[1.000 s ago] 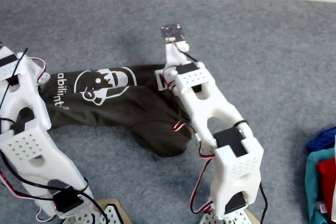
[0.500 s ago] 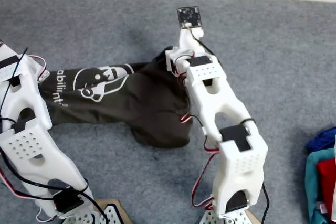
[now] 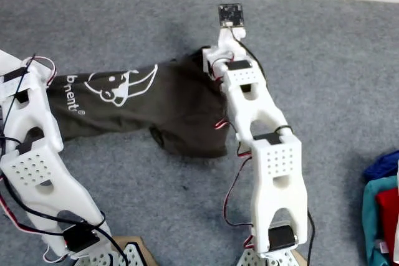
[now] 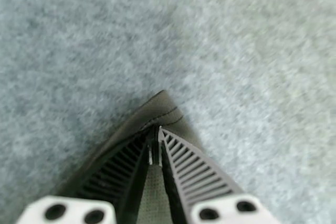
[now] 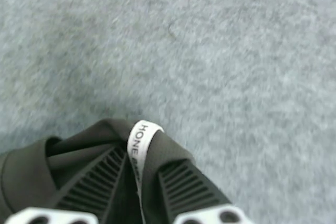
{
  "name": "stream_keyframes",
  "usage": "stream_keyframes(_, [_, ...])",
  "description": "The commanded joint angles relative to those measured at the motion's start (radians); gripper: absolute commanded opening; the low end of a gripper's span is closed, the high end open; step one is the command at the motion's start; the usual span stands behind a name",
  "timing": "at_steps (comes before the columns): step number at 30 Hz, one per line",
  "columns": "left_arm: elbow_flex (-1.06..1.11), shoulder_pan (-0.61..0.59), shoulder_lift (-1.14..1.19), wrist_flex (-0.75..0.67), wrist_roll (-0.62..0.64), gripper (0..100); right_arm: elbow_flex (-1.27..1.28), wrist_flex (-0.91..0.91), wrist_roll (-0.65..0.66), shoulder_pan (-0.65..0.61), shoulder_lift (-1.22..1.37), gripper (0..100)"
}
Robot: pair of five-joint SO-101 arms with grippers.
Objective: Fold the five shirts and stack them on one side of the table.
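One dark shirt (image 3: 168,101) lies sideways, ends clenched by left tool (image 4: 156,134) and right tool (image 5: 139,157).

My grey table (image 3: 336,60) carries a dark shirt (image 3: 181,110), spread out. Coloured shirts (image 3: 375,207) are piled at its right edge.

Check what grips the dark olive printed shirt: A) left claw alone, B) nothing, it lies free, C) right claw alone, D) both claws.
D: the left claw is shut on a corner of the dark olive printed shirt, and the right claw pinches its edge by the white label.
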Motion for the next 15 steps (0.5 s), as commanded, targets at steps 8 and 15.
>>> stream_keyframes(8, [-0.025, 0.004, -0.007, -0.092, 0.005, 5, -0.263, 0.216, 0.086, 0.01, 0.059, 24.9])
stream_keyframes(15, [-0.035, 0.008, -0.016, 0.011, 0.009, 41, -0.383, 0.481, 0.226, -0.033, -0.015, 30.3])
